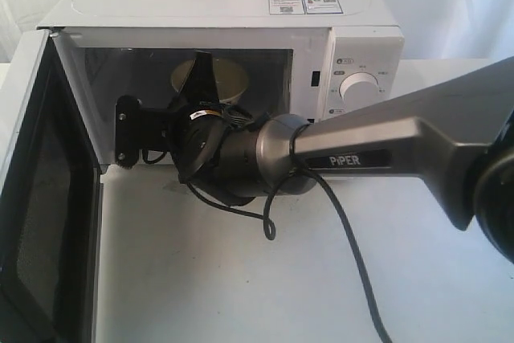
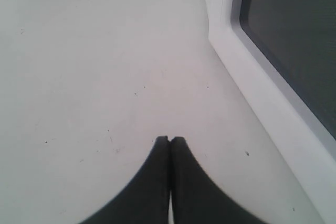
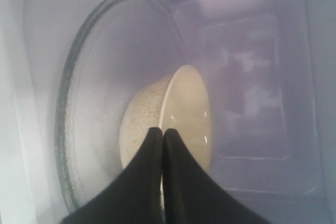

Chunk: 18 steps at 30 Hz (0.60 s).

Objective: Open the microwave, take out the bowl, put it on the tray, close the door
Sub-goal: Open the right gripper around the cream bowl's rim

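The microwave (image 1: 241, 6) stands at the far side of the white tabletop (image 1: 241, 279), with its door (image 1: 48, 214) swung wide open to the left, the dark window facing inward. 2 stickers (image 1: 305, 3) lie on its top, and 1 round white knob (image 1: 361, 88) shows on the control panel at the right, above the arm.

The right arm (image 1: 401, 142) reaches in from the right and crosses to the open cavity, a black cable (image 1: 345, 222) trailing from it down over the tabletop. The right gripper (image 3: 162, 132) is inside the cavity, clenched on the near rim of the bowl (image 1: 233, 78), with 1 finger on the cream-yellow inside and 1 on the speckled white outside. The bowl is in the middle of the cavity, over the round glass turntable (image 3: 89, 77); whether it rests on the glass or is raised off it cannot be told.

The left gripper (image 2: 169, 141) is clenched with its fingers pressed together and nothing between them. It hangs above bare tabletop just beside the open door, whose white frame and dark window fill the edge of the left wrist view.
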### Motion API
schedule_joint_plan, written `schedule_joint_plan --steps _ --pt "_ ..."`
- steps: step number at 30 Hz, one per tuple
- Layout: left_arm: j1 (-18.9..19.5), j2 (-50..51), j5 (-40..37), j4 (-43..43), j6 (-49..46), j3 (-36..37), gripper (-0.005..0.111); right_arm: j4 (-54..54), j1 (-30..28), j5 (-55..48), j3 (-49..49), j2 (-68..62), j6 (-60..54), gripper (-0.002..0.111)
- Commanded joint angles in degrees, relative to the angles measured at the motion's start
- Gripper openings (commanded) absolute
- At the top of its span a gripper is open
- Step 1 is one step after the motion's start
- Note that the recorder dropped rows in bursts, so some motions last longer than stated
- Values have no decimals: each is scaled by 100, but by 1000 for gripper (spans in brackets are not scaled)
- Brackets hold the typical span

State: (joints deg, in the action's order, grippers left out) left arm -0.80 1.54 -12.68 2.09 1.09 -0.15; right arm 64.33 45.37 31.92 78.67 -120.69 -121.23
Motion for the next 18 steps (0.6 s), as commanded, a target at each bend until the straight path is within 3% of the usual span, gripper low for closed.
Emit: schedule_joint_plan --steps 1,15,18 --pt "15 -36 -20 46 17 15 0 -112 -87 -73 20 -3 -164 0" --pt "15 -36 -20 46 17 15 0 -418 -87 -139 20 -205 -164 0" --pt "15 -36 -20 46 17 15 0 -582 -87 -152 30 -273 -164 6"
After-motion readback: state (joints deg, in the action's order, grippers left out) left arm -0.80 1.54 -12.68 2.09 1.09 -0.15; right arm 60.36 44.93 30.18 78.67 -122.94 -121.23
